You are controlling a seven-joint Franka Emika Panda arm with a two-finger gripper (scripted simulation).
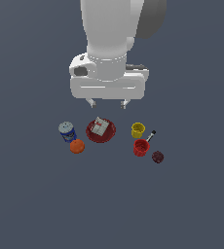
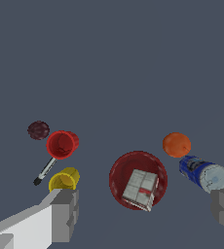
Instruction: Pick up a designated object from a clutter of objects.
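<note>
The orange ball [image 1: 77, 146] lies on the floor just in front of the blue can with a grey top [image 1: 67, 131], at the exterior view's left of the clutter. In the wrist view the ball [image 2: 176, 144] sits beside the can [image 2: 204, 174]. My gripper [image 1: 107, 102] hangs open and empty above the clutter, over the dark red plate [image 1: 109, 135] that holds a small box [image 1: 100, 127]. Its grey fingers [image 2: 65, 214] frame the plate [image 2: 120, 171] in the wrist view.
A yellow cup [image 1: 138, 130], a red cup [image 1: 140, 148], a black marker [image 1: 150, 135] and a maroon ball [image 1: 157, 157] lie at the exterior view's right. The floor is plain dark grey all around.
</note>
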